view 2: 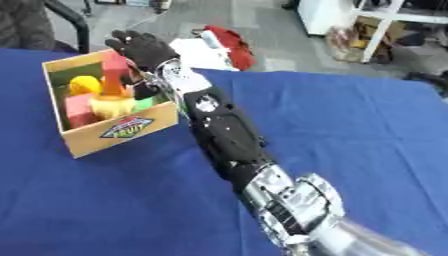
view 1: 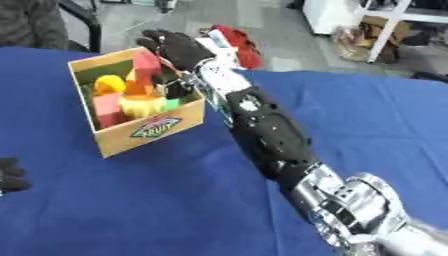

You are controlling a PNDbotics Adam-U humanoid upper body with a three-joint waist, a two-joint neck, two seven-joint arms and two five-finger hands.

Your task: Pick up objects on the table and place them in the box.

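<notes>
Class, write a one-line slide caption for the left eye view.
Robot's right hand reaches over the far corner of a cardboard box filled with colourful objects on a blue table.

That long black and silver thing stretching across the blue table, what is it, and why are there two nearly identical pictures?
It is a humanoid robot's right arm. Both pictures come from two cameras in its head, side by side like eyes, looking down. Its black right hand is over the far corner of a cardboard box standing on a blue tablecloth. The box already holds colourful toy pieces, yellow, red, pink and orange. The fingers are open and hold nothing. The left hand shows dark at the left edge.
</notes>
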